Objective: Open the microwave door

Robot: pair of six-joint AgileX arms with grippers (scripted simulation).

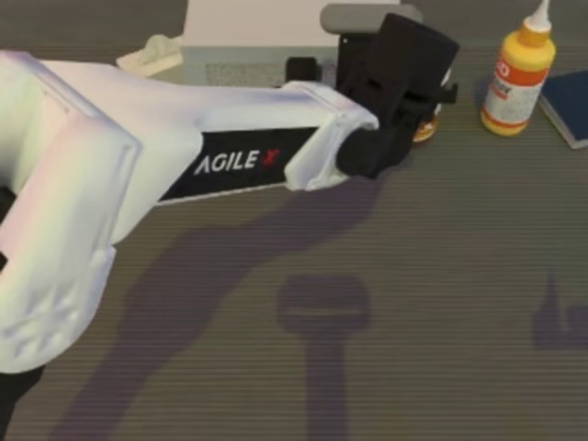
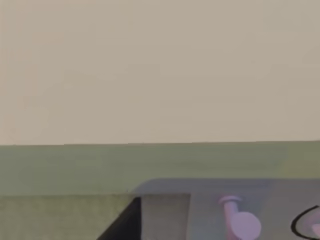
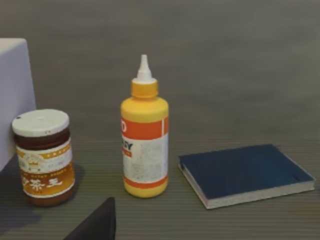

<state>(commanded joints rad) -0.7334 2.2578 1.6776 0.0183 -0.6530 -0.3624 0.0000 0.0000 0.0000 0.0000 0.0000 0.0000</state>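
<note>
The white microwave (image 1: 257,23) stands at the table's back, left of centre. Below its top runs a pale greenish strip, then the speckled grey window of the microwave door (image 1: 239,73). My left arm reaches across from the left, and my left gripper (image 1: 395,83) hangs black at the microwave's right end, hiding the side panel. The left wrist view is close up on a pale surface, a greenish band (image 2: 100,167) and a round pinkish knob (image 2: 241,225). The door's handle is hidden in the top view. My right gripper is out of the top view; only its shadow (image 1: 560,322) shows at the right.
A cream tissue box (image 1: 152,55) sits left of the microwave. A brown jar (image 3: 45,157) stands by the microwave's right corner. Right of it are a yellow squeeze bottle (image 1: 519,73) and a blue book (image 1: 565,106).
</note>
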